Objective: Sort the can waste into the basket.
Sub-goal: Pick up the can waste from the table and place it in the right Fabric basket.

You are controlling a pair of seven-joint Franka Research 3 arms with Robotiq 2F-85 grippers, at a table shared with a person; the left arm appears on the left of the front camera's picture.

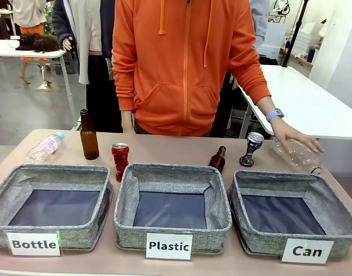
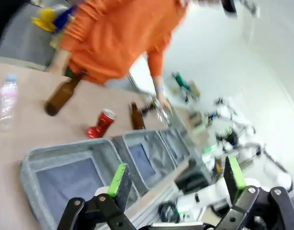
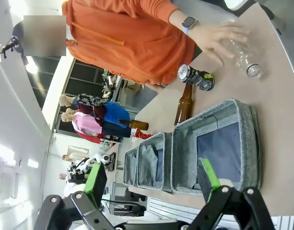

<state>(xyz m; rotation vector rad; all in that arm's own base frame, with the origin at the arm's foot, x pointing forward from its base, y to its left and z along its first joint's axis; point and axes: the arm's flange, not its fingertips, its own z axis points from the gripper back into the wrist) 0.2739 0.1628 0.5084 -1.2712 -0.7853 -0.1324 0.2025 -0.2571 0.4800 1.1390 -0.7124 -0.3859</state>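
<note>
The red dented can point(image 1: 120, 160) stands on the table behind the gap between the "Bottle" and "Plastic" bins; the left wrist view has it as red can point(image 2: 100, 123). The black twisted can point(image 1: 251, 148) with a silver top stands behind the grey "Can" basket point(image 1: 293, 244), and the right wrist view shows the same black can point(image 3: 196, 77) beyond the basket point(image 3: 252, 143). The basket holds nothing. My left gripper point(image 2: 175, 184) is open above the near table edge. My right gripper point(image 3: 154, 184) is open as well, pointing nearly level, short of the basket.
The person's hand point(image 1: 293, 135) rests on a clear plastic bottle point(image 1: 297, 154) at the far right. Brown bottles stand at the left point(image 1: 88, 137) and lie behind the "Plastic" bin point(image 1: 217, 158). Another clear bottle point(image 1: 45, 148) lies far left. The "Bottle" bin point(image 1: 49, 238) and "Plastic" bin point(image 1: 170, 241) are unfilled.
</note>
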